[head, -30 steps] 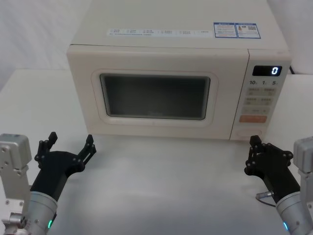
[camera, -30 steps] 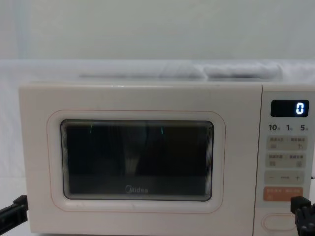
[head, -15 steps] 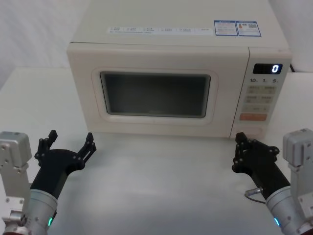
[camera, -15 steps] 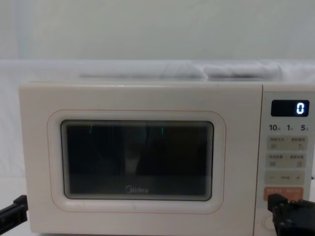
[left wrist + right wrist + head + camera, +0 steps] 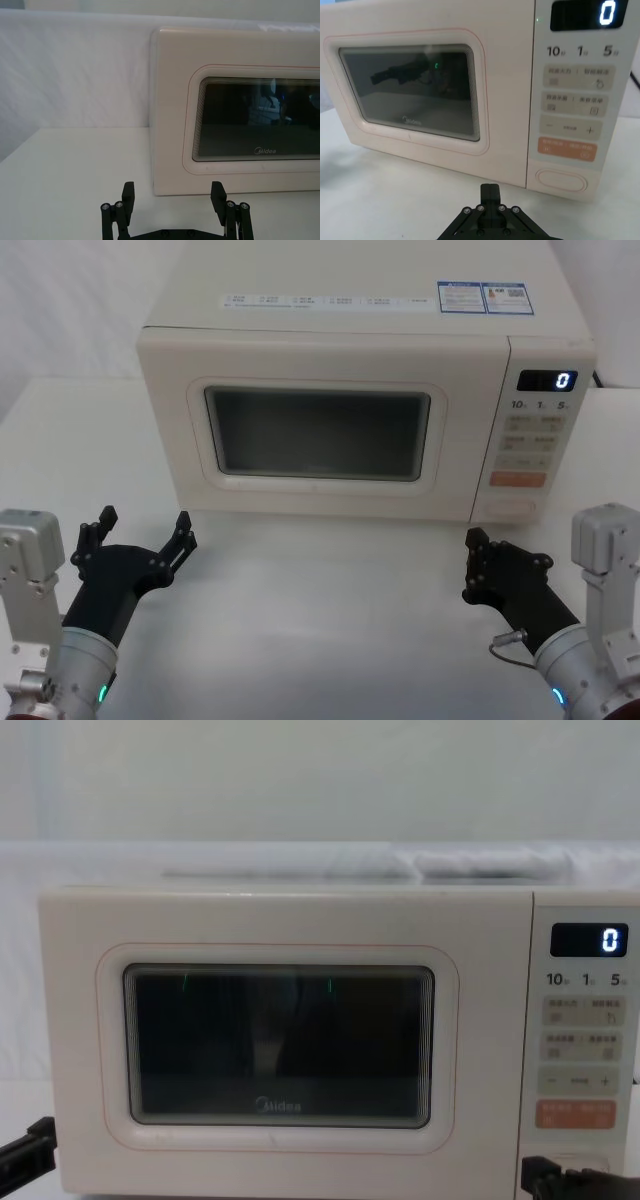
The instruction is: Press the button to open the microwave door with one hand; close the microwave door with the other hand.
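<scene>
1. Head view: the microwave door (image 5: 320,430) is flush with the oven front, closed. The button (image 5: 511,508) sits at the bottom of the control panel (image 5: 540,440), under the orange key (image 5: 517,480). The right gripper (image 5: 478,562) hangs over the white table (image 5: 320,610) in front of the panel's lower corner, apart from the oven, its fingers drawn together. The left gripper (image 5: 140,540) rests low at the near left, well apart from the oven, fingers spread wide.

2. Left wrist view: the left gripper (image 5: 172,197) has its two fingertips apart, aimed at the door's (image 5: 240,115) lower left corner, with bare table between. The grey logo (image 5: 265,150) shows low on the window.

3. Right wrist view: the right gripper (image 5: 490,195) has its tips pressed into one point, facing the oven's lower edge just beside the button (image 5: 561,180), with a gap between them. The display (image 5: 587,14) reads 0.

4. Chest view: the door (image 5: 280,1050) fills the middle, shut. The right gripper (image 5: 545,1178) shows at the lower right, below the orange key (image 5: 575,1114), covering the button's place. The left gripper's tip (image 5: 28,1145) pokes in at the lower left edge.
</scene>
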